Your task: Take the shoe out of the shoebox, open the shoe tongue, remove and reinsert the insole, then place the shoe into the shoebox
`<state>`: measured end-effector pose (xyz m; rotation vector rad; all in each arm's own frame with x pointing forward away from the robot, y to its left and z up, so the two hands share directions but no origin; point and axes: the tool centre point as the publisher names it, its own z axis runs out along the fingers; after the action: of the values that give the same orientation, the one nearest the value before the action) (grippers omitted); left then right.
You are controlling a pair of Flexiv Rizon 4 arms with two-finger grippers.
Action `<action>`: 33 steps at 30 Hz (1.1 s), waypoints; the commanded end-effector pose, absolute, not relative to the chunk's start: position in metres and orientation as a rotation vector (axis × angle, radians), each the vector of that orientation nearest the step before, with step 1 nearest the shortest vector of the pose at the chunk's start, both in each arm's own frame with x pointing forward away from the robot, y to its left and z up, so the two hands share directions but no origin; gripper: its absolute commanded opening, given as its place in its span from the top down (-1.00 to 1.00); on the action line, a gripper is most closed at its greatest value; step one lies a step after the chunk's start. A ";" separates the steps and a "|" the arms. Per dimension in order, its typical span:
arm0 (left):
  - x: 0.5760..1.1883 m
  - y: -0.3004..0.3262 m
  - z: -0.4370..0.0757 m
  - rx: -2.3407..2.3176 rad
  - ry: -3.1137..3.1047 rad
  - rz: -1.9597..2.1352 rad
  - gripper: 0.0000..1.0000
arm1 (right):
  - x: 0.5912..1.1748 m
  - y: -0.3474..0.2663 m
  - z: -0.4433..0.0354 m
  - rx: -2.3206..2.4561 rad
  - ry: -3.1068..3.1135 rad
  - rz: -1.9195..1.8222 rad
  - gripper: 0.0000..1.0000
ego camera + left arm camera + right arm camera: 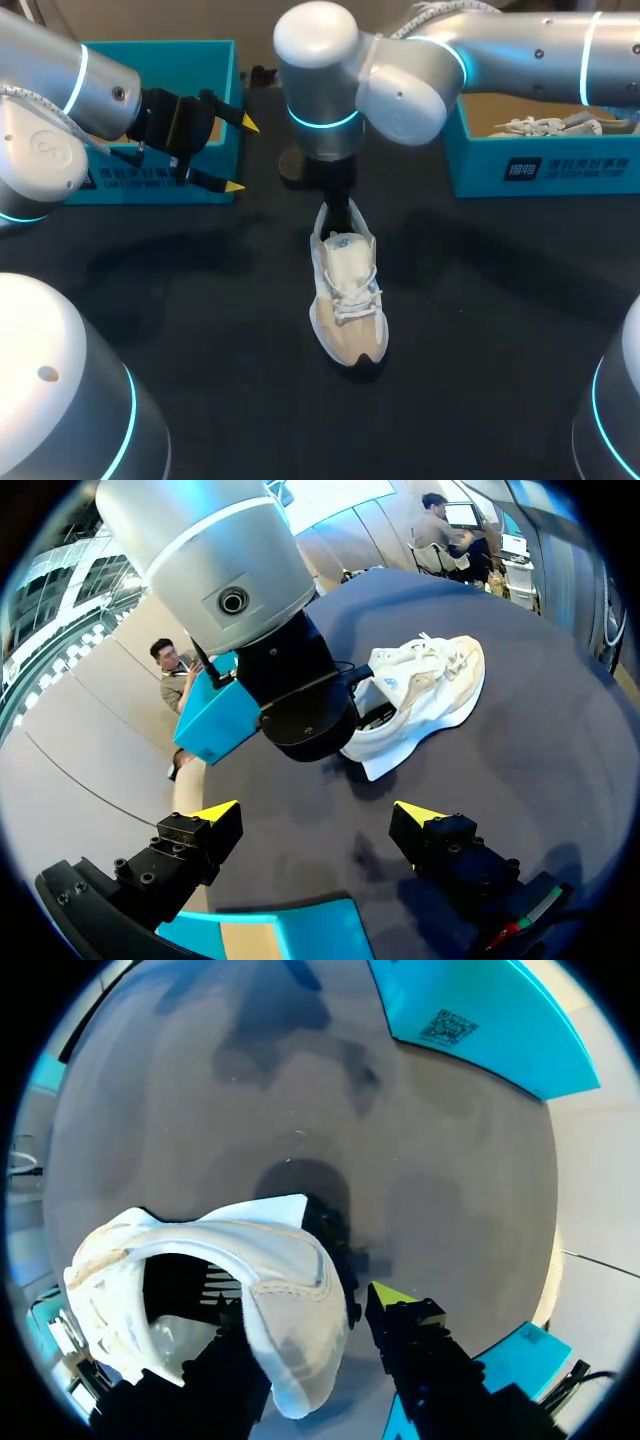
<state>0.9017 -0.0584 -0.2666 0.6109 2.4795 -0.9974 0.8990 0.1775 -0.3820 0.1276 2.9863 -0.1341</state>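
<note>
A white and beige shoe [347, 300] lies on the dark table [200, 300], toe toward the near edge. My right gripper [340, 215] hangs straight down over its heel. In the right wrist view the heel collar of the shoe [250, 1260] stands between the fingers of the right gripper [315, 1305]. One finger is inside the shoe. The yellow-tipped finger [395, 1295] is outside with a thin gap left. My left gripper [243, 156] stands wide open and holds nothing, beside the left shoebox [150, 45]. In the left wrist view it [318, 812] faces the shoe [430, 690].
A second blue shoebox [540, 165] at the back right holds another pale shoe [550, 125]. The right arm's wrist [300, 700] stands between my left gripper and the shoe's heel.
</note>
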 end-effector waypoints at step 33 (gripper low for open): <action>0.901 -0.058 -0.266 0.611 2.480 -0.995 -1.00 | 0.880 0.161 -0.245 0.106 2.958 -0.062 1.00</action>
<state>0.9017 -0.0584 -0.2666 0.6109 2.4795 -0.9974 0.8873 0.1656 -0.2765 0.1100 2.9601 -0.0638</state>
